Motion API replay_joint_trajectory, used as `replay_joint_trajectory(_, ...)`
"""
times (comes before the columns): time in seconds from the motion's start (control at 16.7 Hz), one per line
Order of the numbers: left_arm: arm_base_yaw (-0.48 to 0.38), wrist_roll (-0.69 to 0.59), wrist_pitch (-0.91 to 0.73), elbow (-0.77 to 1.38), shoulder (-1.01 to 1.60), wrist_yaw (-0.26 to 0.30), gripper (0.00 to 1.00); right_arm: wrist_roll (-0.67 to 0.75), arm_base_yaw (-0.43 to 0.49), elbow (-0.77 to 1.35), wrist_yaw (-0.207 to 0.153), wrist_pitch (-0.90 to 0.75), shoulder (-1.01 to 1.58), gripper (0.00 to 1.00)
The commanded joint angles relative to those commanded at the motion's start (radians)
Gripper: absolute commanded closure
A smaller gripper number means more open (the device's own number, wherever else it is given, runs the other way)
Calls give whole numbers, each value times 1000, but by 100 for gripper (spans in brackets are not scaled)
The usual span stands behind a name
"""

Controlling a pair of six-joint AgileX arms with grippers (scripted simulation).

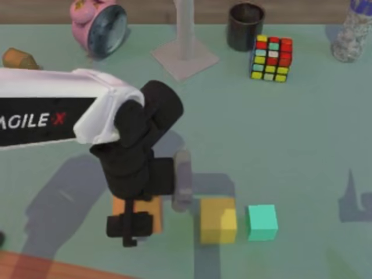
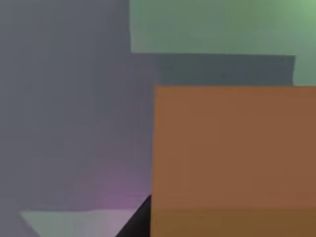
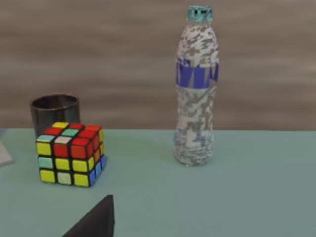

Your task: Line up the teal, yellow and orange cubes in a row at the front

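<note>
Near the front of the table, the orange cube [image 1: 153,214] sits at the left, mostly hidden under my left gripper [image 1: 138,214], which is shut on it. In the left wrist view the orange cube [image 2: 232,153] fills the lower right of the frame, and one dark finger [image 2: 140,219] presses on its edge. The yellow cube [image 1: 218,220] rests to its right, and the smaller teal cube [image 1: 262,222] stands just beyond, apart from it. All three lie roughly in one line. My right arm is parked outside the top view. Only one finger [image 3: 96,222] of its open gripper shows.
Along the back stand a pink alarm clock [image 1: 99,23], a grey stand [image 1: 186,52], a dark cup [image 1: 245,26], a multicoloured puzzle cube [image 1: 271,58] and a plastic bottle [image 1: 354,32]. A brown object [image 1: 20,58] lies at the far left.
</note>
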Motion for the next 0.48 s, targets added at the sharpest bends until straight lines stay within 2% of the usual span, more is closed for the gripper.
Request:
replay_joint_trajectory(0.36,-3,1,41,-27,20,0,100,0,0,0,0,0,0,0)
replay_joint_trajectory(0.48,-3,1,41,-27,20,0,85,0,0,0,0,0,0,0)
